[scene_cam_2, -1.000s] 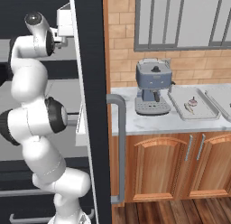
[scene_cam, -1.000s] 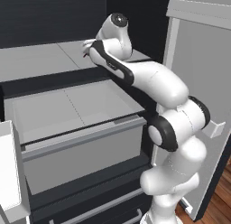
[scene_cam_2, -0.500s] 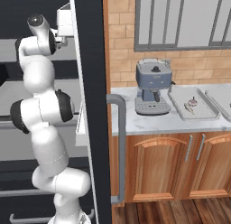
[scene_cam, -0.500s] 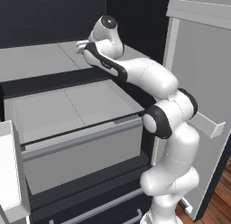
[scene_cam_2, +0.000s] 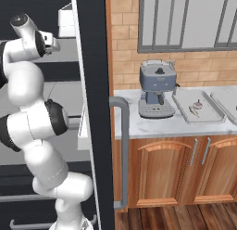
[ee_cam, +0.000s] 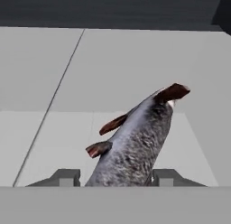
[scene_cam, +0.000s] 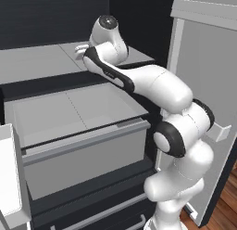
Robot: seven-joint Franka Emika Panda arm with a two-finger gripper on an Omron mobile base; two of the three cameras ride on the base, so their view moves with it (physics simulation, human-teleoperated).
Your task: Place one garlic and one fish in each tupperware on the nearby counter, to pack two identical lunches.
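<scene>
Gripper (ee_cam: 113, 177): jaws partly closed, one dark fingertip at each flank of a fish (ee_cam: 135, 144); firm contact cannot be confirmed. Fish: grey-speckled, reddish fins, tail pointing away over the grey fridge shelf (ee_cam: 54, 74). Counter (scene_cam_2: 157, 124): tupperware (scene_cam_2: 198, 106) beside the coffee machine (scene_cam_2: 156, 89), small items inside.

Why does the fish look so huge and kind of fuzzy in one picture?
In the hand view the camera sits right behind the claw, so the fish looks huge and its speckled skin soft; in the right base view the tupperware on the counter is far off, tiny but evenly lit, without glare.
</scene>
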